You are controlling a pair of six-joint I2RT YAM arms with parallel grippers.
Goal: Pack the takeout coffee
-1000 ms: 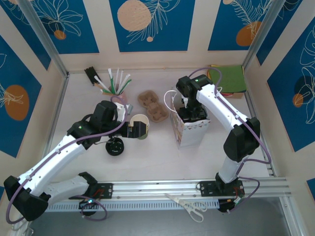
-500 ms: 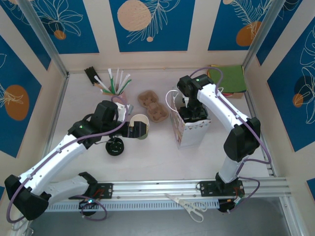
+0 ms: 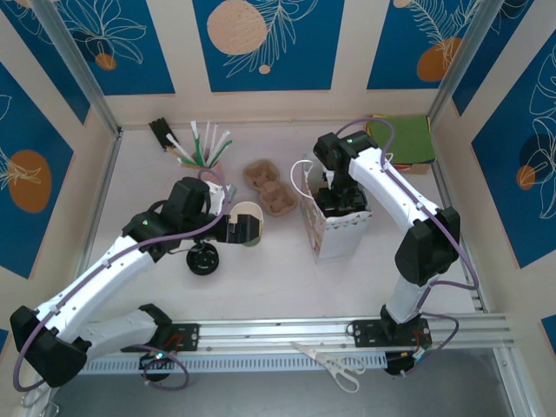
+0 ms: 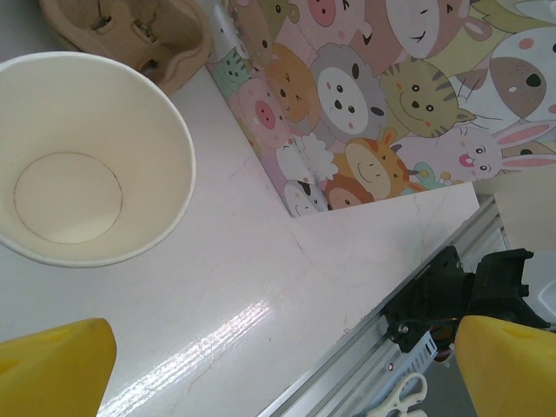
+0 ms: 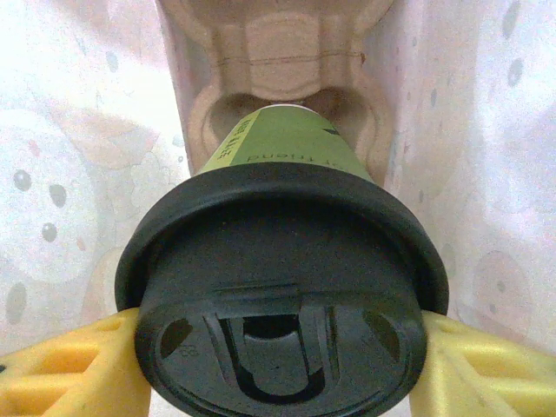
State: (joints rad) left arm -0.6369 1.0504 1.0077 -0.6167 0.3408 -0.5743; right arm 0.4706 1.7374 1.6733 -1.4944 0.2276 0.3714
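Right gripper (image 5: 278, 369) clamps the takeout coffee (image 5: 282, 252) inside the animal-print bag (image 4: 391, 104); left gripper (image 4: 282, 373) gapes wide near a lidless cup (image 4: 87, 156).

The takeout coffee (image 5: 278, 148) is a small paper cup of light olive-green colour, with a dark print on its side. A round black plastic lid (image 5: 278, 252) closes it. It stands upright inside the bag (image 5: 61, 174), whose walls show pale animal figures. Its lower end sits in a hollow of the brown pulp carrier (image 5: 278, 52). The right pincer (image 5: 278, 356) presses the lid rim from both sides.
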